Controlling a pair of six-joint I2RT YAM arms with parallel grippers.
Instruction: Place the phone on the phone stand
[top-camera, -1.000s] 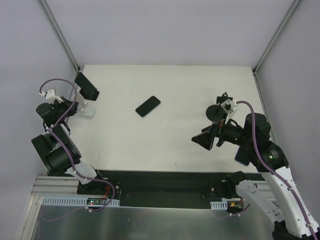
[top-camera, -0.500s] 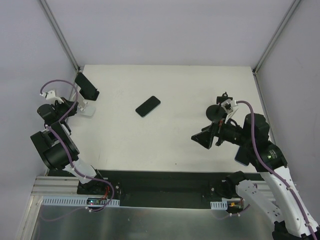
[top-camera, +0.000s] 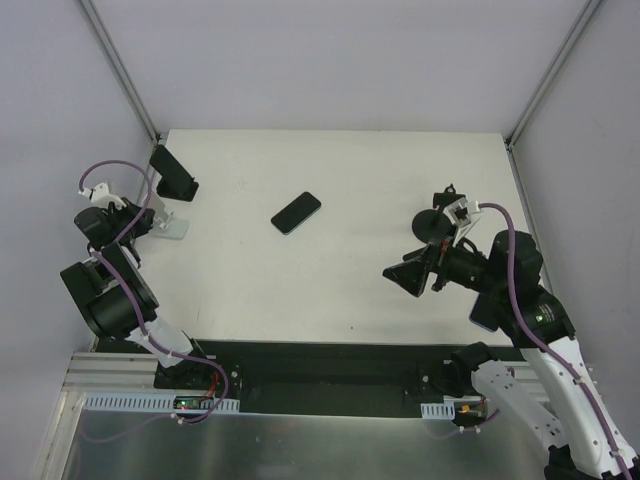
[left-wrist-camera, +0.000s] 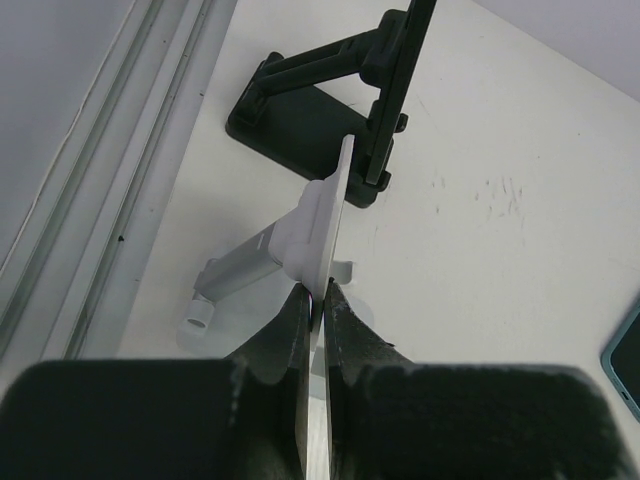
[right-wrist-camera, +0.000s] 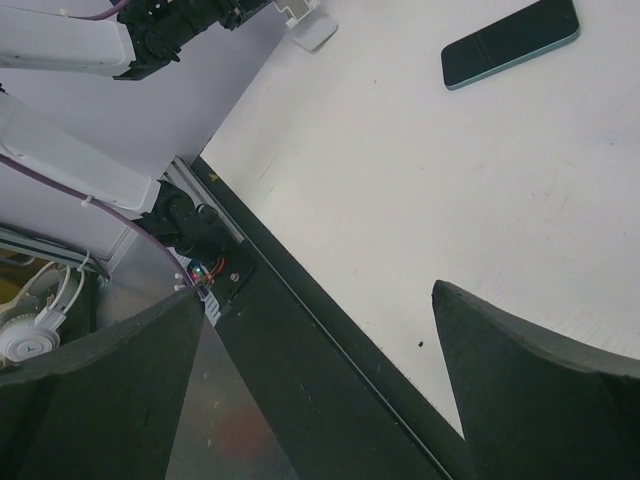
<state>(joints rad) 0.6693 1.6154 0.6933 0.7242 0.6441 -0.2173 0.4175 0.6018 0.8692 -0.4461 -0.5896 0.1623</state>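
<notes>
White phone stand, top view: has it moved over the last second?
Yes, slightly. The white phone stand, pinched by the left gripper, has slid down the view, away from the black stand, which has stayed put.

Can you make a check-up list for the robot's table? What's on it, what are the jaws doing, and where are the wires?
Surface: white table, a few small marks.
Job's things: phone lying flat mid-table, untouched; white stand at the left edge.
Clutter: black stand just behind the white stand.
Grippers: left gripper, jaws shut on the white stand's plate; right gripper, jaws wide open, holding nothing, off to the phone's right.
Cables: purple cable looped on the left arm, another along the right arm; neither touches the phone.
Surroundings: grey walls, metal frame posts; what look like white headphones below the table edge.
</notes>
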